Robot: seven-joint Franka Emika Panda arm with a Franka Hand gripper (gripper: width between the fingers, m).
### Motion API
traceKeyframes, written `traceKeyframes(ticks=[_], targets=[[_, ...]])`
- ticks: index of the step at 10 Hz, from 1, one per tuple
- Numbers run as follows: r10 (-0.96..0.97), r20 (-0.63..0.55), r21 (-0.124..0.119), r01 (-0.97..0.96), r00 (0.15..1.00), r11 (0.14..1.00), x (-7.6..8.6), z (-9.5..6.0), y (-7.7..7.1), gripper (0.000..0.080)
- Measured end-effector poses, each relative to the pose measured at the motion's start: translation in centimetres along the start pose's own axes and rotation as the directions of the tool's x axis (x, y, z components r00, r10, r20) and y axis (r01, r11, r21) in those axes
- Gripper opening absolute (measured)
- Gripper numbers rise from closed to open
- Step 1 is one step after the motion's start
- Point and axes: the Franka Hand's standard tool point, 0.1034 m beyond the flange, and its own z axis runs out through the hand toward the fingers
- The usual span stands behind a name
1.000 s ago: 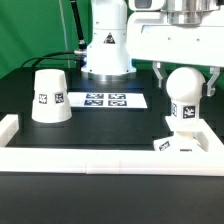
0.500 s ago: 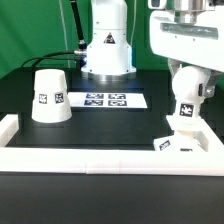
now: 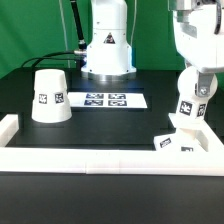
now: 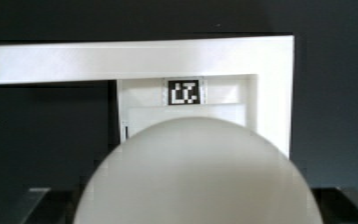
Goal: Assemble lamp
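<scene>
My gripper point(image 3: 200, 80) is at the exterior view's right, shut on the round bulb point(image 3: 191, 106). The bulb hangs tilted, with its tagged neck pointing down at the blocky base point(image 3: 181, 140). The bulb's lower end is at the base's top; I cannot tell whether they touch. In the wrist view the bulb point(image 4: 194, 170) fills the foreground between my fingertips. The tagged base point(image 4: 186, 93) lies beyond it. The cup-shaped shade point(image 3: 50, 96) stands mouth down at the exterior view's left, far from the gripper.
The marker board point(image 3: 105, 99) lies flat mid-table in front of the robot's pedestal point(image 3: 106, 45). The long white border rail point(image 3: 90, 157) runs along the front, with raised ends at both sides. Its corner point(image 4: 140, 60) shows in the wrist view around the base.
The gripper has moved toward the exterior view's right. The bulb stood upright on the base and now leans, with its neck and tag showing below the fingers.
</scene>
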Motion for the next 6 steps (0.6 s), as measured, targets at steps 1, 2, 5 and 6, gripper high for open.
traceKeyframes(ticks=[1, 2, 5, 6], targets=[[-0.026, 0.000, 0.001, 0.026, 1.000, 1.000, -0.03, 0.03, -0.01, 0.0669], [-0.138, 0.000, -0.002, 0.138, 0.990, 0.990, -0.06, -0.02, -0.02, 0.0690], [-0.375, 0.001, -0.004, 0.375, 0.927, 0.927, -0.27, -0.05, -0.02, 0.0698], [-0.458, 0.000, -0.003, 0.458, 0.889, 0.889, -0.17, 0.03, 0.00, 0.0699]])
